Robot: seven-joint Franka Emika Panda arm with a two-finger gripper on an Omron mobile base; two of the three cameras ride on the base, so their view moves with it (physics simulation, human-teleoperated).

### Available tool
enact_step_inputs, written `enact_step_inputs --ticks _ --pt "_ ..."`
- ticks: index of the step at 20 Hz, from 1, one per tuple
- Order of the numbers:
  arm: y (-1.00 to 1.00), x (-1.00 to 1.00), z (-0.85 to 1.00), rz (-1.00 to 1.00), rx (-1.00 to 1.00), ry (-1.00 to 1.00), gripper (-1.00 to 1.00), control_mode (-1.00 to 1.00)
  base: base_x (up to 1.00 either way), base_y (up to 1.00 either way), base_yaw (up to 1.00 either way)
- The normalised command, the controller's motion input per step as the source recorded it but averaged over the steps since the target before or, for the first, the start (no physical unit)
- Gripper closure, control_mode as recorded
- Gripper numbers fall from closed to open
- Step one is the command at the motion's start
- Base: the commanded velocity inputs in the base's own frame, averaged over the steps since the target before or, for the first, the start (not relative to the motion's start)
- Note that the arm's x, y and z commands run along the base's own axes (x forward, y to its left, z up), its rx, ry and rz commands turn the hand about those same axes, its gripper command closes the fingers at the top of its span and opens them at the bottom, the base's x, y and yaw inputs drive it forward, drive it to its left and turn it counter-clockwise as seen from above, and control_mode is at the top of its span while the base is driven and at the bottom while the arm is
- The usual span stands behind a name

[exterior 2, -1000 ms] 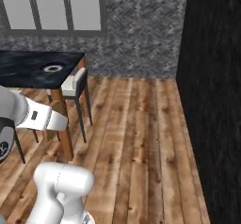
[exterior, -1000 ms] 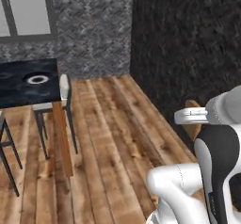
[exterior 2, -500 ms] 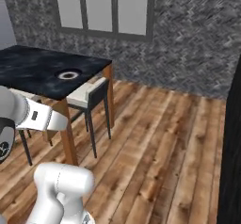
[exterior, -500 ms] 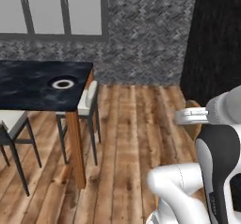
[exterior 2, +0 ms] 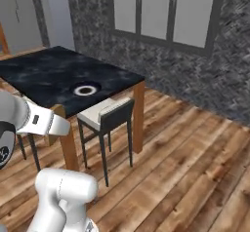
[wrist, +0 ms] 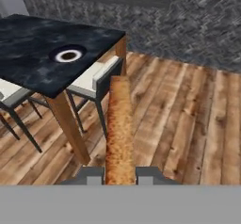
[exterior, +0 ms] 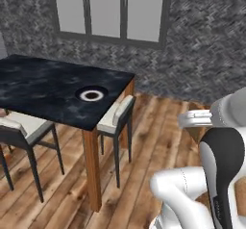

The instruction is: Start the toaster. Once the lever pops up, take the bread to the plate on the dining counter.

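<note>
Clamped edge-on between the gripper's [wrist: 119,175] two dark fingertips [wrist: 92,175], a thin slice of toasted bread [wrist: 119,129] stands up through the middle of the hand view, its narrow face a mottled golden brown that pales toward the far end; the jaws are drawn in tight against its sides, and the slice hangs in the air over a wooden plank floor [wrist: 188,124]. No brand, label or lettering can be read on anything in sight. Beyond the bread, off to its left in the hand view, stands the dining counter [exterior: 43,91], a black slab veined with cloudy white on brown wooden legs. On its top, near the corner closest to the robot, sits the plate [exterior: 91,95], a small round dish with a white ring around a dark centre, nothing on it. A chair [exterior: 116,117] with a pale cushion and dark metal legs is tucked in at the counter's end, just below the plate's corner, and a second chair [exterior: 21,129] of the same kind stands along the counter's long side. Behind the counter a rough grey stone wall [exterior 2: 205,75] carries a window [exterior: 110,9] with grey frames and pale panes.
</note>
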Motion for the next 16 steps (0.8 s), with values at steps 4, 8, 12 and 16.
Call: enact_step_inputs --ticks 4,8,12,16 --pt "0.00 0.00 0.00 0.00 0.00 0.00 1.00 1.00 0.55 -0.81 0.54" --pt "0.00 0.00 0.00 0.00 0.00 0.00 1.00 1.00 0.43 -0.81 0.54" --pt "0.00 0.00 0.00 0.00 0.00 0.00 1.00 1.00 0.24 -0.79 0.55" --pt "0.00 0.00 0.00 0.00 0.00 0.00 1.00 1.00 0.12 -0.71 0.58"
